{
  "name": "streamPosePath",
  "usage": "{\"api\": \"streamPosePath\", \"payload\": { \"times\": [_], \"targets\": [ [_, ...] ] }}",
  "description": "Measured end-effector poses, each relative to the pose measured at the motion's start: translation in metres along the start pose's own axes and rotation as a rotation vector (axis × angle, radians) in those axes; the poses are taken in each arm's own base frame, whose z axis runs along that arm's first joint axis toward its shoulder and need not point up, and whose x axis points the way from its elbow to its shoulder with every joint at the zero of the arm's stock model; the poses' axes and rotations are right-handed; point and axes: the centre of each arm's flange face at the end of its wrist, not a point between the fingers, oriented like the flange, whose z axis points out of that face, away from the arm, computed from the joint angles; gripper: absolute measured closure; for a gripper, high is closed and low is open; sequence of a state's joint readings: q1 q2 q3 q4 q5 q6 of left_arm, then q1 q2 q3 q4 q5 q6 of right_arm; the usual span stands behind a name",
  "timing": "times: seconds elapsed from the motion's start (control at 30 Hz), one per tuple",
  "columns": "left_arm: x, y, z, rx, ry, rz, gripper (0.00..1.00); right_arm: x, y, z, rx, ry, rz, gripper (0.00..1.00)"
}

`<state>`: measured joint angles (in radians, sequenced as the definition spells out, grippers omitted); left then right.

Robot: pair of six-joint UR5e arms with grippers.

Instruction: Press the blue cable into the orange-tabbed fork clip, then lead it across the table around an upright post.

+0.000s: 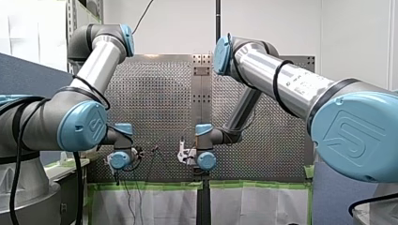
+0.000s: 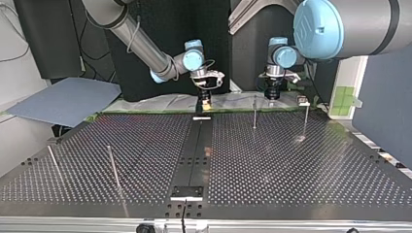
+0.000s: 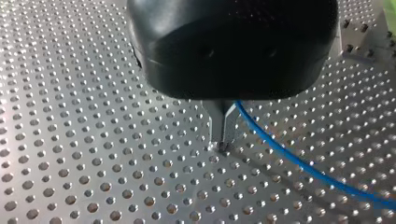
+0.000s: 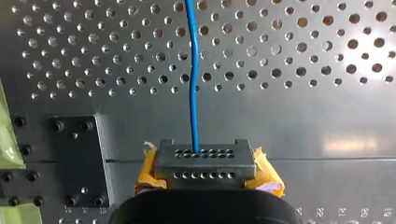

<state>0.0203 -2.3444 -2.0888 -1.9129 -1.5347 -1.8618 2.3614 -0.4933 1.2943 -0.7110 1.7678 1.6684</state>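
Observation:
My left gripper (image 3: 223,142) has its metal fingers shut, tips down on the perforated table. The blue cable (image 3: 299,161) comes out from between them and trails away over the holes. In the right wrist view the blue cable (image 4: 192,84) runs straight ahead from my right gripper (image 4: 205,163). Its grey fingers with yellow pads are shut on it. Both grippers sit at the table's far edge in the top view, my right gripper (image 2: 206,103) near the middle strip and my left gripper (image 2: 272,94) to its right. I cannot make out the orange-tabbed clip.
Thin upright posts stand on the table: one (image 2: 254,112) by my left gripper, another (image 2: 306,119) further right, and two (image 2: 114,167) at the top view's left. A black plate (image 4: 74,161) is bolted down beside my right gripper. Green tape (image 1: 155,186) lines the table's edge.

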Motion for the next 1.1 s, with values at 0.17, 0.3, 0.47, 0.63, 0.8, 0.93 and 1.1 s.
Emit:
{"api": "streamPosePath", "payload": {
  "times": [0.17, 0.3, 0.47, 0.63, 0.8, 0.93, 1.1],
  "targets": [
    [-0.007, 0.001, 0.018, 0.001, 0.004, 0.0, 1.0, 0.001, 0.007, 0.002, -0.028, 0.0, 0.001, 1.0],
    [-0.011, 0.001, 0.029, 0.002, 0.009, 0.001, 1.0, 0.002, 0.014, 0.004, -0.06, 0.004, 0.004, 1.0],
    [-0.014, 0.003, 0.037, -0.008, 0.03, 0.0, 1.0, 0.004, 0.021, 0.006, -0.094, 0.011, 0.007, 1.0],
    [-0.013, 0.005, 0.036, -0.02, 0.059, 0.0, 1.0, 0.009, 0.022, 0.011, -0.099, 0.018, 0.006, 1.0],
    [-0.014, 0.007, 0.038, -0.023, 0.059, 0.003, 0.96, 0.015, 0.023, 0.016, -0.099, 0.024, 0.006, 1.0],
    [-0.018, 0.006, 0.044, -0.021, 0.047, 0.006, 0.92, 0.018, 0.025, 0.02, -0.098, 0.029, 0.008, 1.0],
    [-0.024, 0.005, 0.054, -0.015, 0.034, 0.008, 0.92, 0.022, 0.033, 0.025, -0.105, 0.037, 0.013, 1.0]
  ]
}}
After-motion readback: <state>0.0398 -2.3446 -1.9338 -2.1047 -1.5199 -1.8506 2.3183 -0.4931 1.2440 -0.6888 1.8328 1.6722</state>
